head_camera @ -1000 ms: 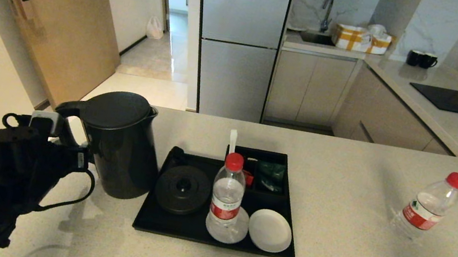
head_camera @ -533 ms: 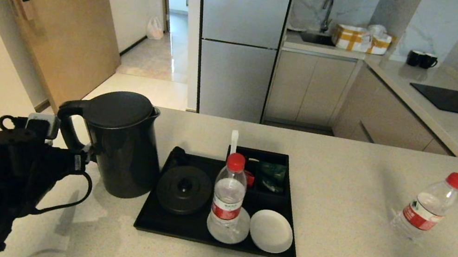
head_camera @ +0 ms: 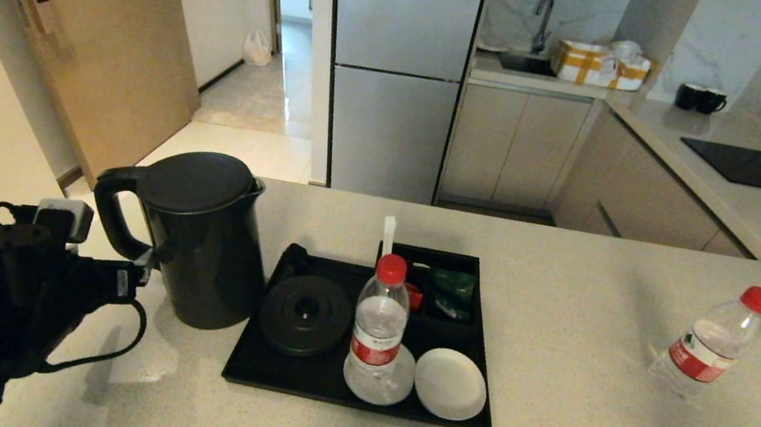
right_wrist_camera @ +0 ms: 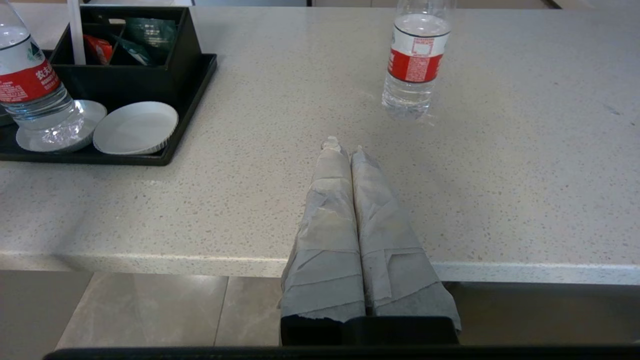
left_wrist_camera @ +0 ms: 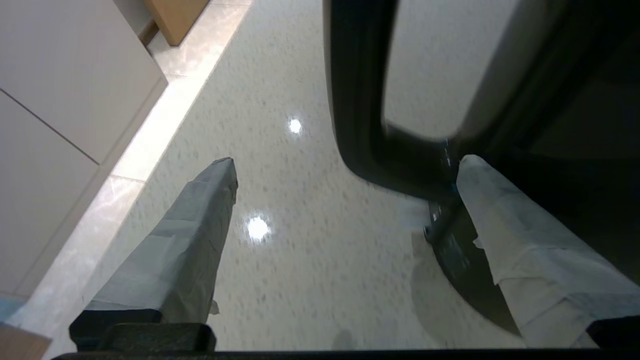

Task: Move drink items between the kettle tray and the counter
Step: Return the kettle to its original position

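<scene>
Left gripper (left_wrist_camera: 345,170) agape beside kettle (head_camera: 200,236) handle

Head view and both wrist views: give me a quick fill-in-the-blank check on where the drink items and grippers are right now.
1. The tall black electric kettle stands on the ____, left of the flat black rectangular tray.
2. The left gripper is ____ beside the kettle's handle.
3. One clear plastic bottle stands on a round white ____ in the tray.
4. The right gripper is ____.

Missing words: counter; open; saucer; shut
</scene>
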{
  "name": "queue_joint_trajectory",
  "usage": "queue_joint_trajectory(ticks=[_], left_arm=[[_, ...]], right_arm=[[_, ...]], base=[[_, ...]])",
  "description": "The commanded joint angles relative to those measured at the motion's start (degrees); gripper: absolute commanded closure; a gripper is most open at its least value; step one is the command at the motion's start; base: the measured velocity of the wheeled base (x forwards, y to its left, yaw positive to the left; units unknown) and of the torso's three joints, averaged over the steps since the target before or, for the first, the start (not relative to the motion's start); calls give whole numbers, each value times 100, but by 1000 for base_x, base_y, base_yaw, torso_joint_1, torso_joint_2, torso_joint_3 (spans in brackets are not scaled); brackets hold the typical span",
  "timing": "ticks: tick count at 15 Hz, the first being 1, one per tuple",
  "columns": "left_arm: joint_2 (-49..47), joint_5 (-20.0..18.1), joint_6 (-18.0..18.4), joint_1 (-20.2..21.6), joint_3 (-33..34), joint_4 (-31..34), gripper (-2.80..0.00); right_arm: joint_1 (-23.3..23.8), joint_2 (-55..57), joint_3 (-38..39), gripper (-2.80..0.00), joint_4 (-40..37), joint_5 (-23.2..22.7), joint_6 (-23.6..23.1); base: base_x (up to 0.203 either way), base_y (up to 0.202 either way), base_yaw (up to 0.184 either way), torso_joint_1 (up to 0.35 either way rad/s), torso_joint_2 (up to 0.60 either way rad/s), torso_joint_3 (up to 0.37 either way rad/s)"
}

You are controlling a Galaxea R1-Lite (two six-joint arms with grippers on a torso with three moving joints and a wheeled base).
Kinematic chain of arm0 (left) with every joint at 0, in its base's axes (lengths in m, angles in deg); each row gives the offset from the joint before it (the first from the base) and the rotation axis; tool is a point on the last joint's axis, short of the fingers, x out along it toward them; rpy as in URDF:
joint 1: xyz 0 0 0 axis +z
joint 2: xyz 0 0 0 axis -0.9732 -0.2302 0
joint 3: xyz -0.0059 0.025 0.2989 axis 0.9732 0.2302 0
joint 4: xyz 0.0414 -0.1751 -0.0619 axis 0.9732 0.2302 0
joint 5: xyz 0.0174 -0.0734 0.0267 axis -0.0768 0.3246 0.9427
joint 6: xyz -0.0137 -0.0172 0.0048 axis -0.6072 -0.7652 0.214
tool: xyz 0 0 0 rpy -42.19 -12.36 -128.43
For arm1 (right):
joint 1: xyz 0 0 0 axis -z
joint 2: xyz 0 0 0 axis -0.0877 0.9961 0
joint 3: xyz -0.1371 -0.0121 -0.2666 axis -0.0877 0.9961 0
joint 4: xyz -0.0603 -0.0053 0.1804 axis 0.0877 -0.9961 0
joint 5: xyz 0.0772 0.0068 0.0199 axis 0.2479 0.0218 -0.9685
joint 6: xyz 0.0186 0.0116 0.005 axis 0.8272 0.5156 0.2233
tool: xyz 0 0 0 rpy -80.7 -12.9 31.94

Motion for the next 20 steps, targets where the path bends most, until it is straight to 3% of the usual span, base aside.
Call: queue_joint_trajectory(ticks=[1,10,13,20], left_arm=[[140,21,-63,13,158,-52,-280],[964,49,-88,22,726,-52,-280],[1362,78,-110,27,1292,-52,-280],[2904,149,25,18,1863,231,-280]], right_arm=[[0,-9,0,0,0,-2,-6],[0,-9,0,0,-8,-2,-6],[0,-9,0,0,-2,-2,-6],[0,-9,0,0,-7,-2,-6]], base=[[0,0,0,0,0,0],[0,0,0,0,0,0],[0,0,0,0,0,0],[0,0,0,0,0,0]])
